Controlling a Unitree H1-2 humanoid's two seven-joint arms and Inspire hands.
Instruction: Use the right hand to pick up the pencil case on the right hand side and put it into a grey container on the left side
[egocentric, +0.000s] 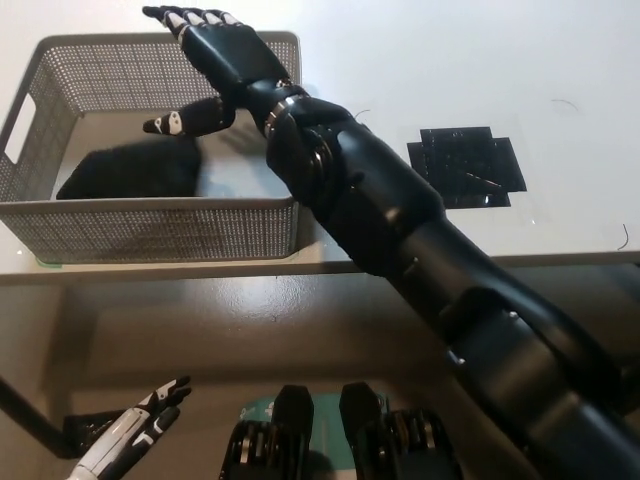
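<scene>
The grey container (150, 232), a perforated basket with a handle slot in its left wall, sits on the left part of the white table (450, 60), close to the table's front edge. Inside it lies 1 thing: the black pencil case (130, 172), resting on the container's pale floor toward the front and left, its right end near the middle of the basket.

The right hand (215, 62) reaches in from the lower right on its long black arm and hangs over the container's back right portion. Its fingers (185, 17) are spread apart and stretched toward the back rim, with the thumb pointing left and down toward the pencil case; the hand holds nothing, and a gap shows between thumb tip and case.

To the right of the arm, a square black mat (466, 166) lies flat on the table, well apart from the container.

The white left hand (135, 435) rests low at the picture's lower left, below the table edge, fingers loosely apart and empty.
</scene>
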